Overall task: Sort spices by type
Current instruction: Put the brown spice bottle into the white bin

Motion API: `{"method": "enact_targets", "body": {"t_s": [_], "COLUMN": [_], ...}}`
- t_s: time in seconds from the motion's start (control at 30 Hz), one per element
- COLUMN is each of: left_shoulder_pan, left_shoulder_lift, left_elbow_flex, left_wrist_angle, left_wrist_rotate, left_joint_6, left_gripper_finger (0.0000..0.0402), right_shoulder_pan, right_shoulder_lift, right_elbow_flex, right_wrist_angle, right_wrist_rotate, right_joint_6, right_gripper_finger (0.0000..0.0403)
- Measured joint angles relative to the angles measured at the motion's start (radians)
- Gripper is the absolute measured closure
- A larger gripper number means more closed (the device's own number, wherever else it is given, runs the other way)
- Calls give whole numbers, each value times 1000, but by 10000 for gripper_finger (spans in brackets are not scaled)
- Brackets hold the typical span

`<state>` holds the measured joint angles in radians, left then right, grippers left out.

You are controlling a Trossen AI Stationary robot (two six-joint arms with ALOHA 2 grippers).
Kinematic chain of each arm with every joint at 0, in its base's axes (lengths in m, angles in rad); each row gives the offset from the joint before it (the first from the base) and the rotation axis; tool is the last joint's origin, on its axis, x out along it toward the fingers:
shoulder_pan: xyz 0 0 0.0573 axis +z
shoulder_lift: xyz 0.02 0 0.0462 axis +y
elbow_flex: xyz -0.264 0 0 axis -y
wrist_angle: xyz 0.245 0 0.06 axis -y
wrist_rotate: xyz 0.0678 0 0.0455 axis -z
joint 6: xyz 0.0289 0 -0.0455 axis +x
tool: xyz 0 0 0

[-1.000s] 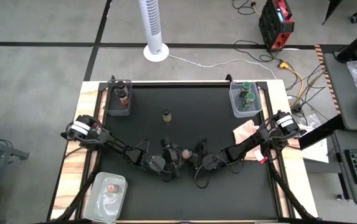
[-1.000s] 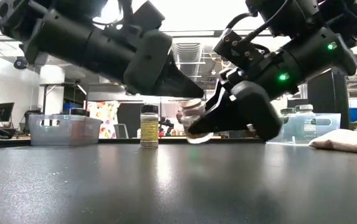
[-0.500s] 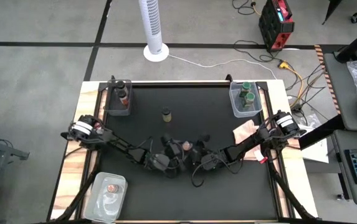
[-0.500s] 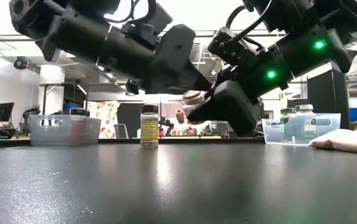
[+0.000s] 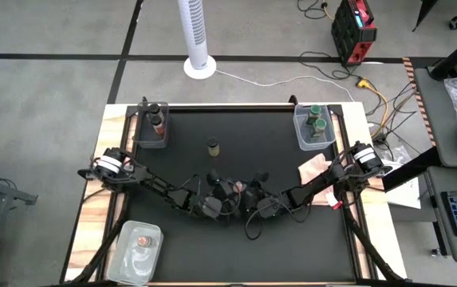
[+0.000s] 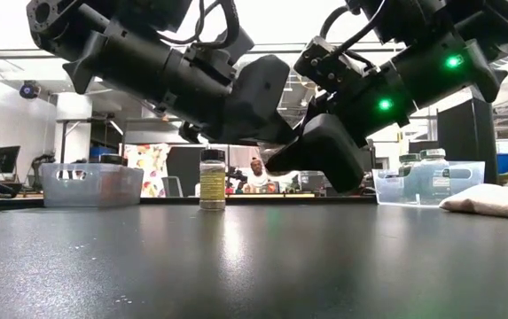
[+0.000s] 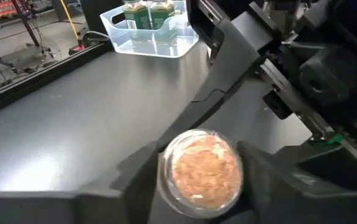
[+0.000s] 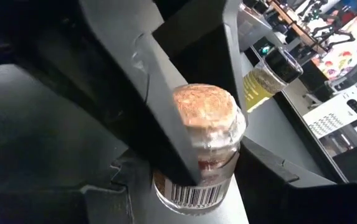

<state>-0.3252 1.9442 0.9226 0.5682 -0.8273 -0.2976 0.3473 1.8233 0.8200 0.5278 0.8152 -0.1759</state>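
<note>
I am holding the pinkish-brown-topped spice jar (image 8: 202,146) above the middle of the surface (image 5: 284,247) in my right tool (image 5: 250,196) while my left tool (image 5: 226,191) is closing on its rigid, light, slippery sides just below the top.

Left gripper (image 5: 230,194) has moved in slightly toward the right gripper (image 5: 246,197), from close beside it a second ago to meeting mid-table. Its fingers (image 7: 138,180) have narrowed and now flank the small pinkish-brown-topped clear spice jar (image 7: 201,169) held up in the right gripper. In the low view the jar, visible before, is now hidden between the two dark gripper bodies.
</note>
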Motion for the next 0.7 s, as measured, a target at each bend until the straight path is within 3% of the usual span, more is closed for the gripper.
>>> {"method": "enact_targets", "body": {"t_s": [0.1, 0.2, 0.4, 0.57, 0.7], "left_shoulder_pan": [0, 0, -2, -30, -83], "left_shoulder_lift": [0, 0, -19, -116, -248], "left_elbow_flex": [0, 0, 0, 0, 0], "left_wrist_angle": [-7, -7, -36, -177, -356], "left_wrist_rotate": [-3, 4, 22, 31, 131], "left_joint_6": [3, 3, 5, -3, -57], "left_gripper_finger": [251, 249, 249, 249, 249], "right_shoulder_pan": [0, 0, 2, 20, 30], "right_shoulder_lift": [0, 0, -1, -20, -73], "right_elbow_flex": [0, 0, 0, 5, 2], "right_wrist_angle": [-2, -2, -3, -57, -154], "right_wrist_rotate": [-1, -3, -4, -5, -7], "right_joint_6": [3, 9, 44, 103, 178], "right_gripper_finger": [226, 213, 118, 64, 47]}}
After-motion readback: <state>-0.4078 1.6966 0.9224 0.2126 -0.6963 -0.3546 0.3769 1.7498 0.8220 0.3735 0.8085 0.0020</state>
